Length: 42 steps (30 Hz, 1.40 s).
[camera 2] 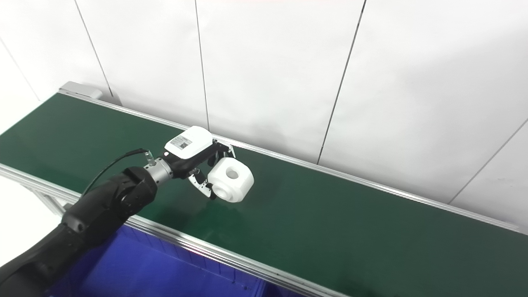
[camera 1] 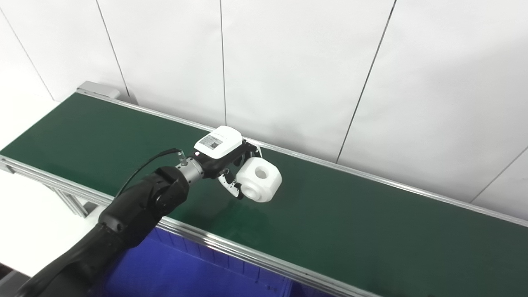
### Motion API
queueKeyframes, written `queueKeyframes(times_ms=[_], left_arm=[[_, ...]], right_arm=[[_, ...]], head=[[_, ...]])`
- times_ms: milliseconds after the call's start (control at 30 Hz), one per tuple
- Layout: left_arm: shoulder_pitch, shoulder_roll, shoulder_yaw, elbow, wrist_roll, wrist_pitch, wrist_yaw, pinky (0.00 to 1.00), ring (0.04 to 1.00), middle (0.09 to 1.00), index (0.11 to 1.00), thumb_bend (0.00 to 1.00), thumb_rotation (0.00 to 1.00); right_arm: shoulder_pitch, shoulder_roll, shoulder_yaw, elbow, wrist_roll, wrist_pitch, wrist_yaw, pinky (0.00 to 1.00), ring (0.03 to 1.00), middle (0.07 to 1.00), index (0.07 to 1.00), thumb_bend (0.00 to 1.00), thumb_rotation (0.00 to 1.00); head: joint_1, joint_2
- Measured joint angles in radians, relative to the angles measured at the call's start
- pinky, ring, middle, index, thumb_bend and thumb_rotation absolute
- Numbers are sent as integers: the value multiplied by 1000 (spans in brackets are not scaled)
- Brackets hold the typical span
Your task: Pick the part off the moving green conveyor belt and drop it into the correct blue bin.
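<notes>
A white blocky part (camera 1: 261,180) with a round hole in its top is held just above the green conveyor belt (camera 1: 350,222), near the belt's middle. My left hand (camera 1: 229,158) reaches in from the lower left and is shut on the part, its fingers wrapped around the left and far sides. The same hand (camera 2: 198,159) and part (camera 2: 231,180) show in the right eye view. A blue bin (camera 1: 173,270) lies below the belt's near rail at the bottom. The right hand is not in view.
The belt runs diagonally from upper left to lower right between silver rails (camera 1: 231,243). A white panelled wall (camera 1: 309,70) stands right behind the far rail. A white surface (camera 1: 24,214) lies at the left.
</notes>
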Motion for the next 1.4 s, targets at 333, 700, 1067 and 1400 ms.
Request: queueKeyframes(times_ms=[333, 700, 1067, 1400], left_arm=[[138, 34, 87, -280, -74, 52, -112, 287, 371, 449, 510, 519, 0], [357, 57, 147, -661, -132, 239, -360, 224, 297, 420, 519, 517, 0], [448, 108, 94, -592, -39, 182, -438, 336, 393, 463, 507, 521, 0], [431, 140, 19, -496, 39, 167, -539, 339, 429, 467, 517, 520, 0]], right_arm=[[0, -18, -5, -21, 16, 23, 10, 1000, 1000, 1000, 1000, 809, 1000], [-1, -91, -58, -238, 71, 216, 29, 1000, 957, 1000, 1000, 792, 982], [-9, -98, -71, -272, 93, 313, 41, 1000, 938, 1000, 1000, 782, 942], [-1, -61, -61, -280, 66, 317, 39, 1000, 941, 1000, 1000, 783, 936]], head=[[44, 69], [161, 235], [126, 222], [72, 193]])
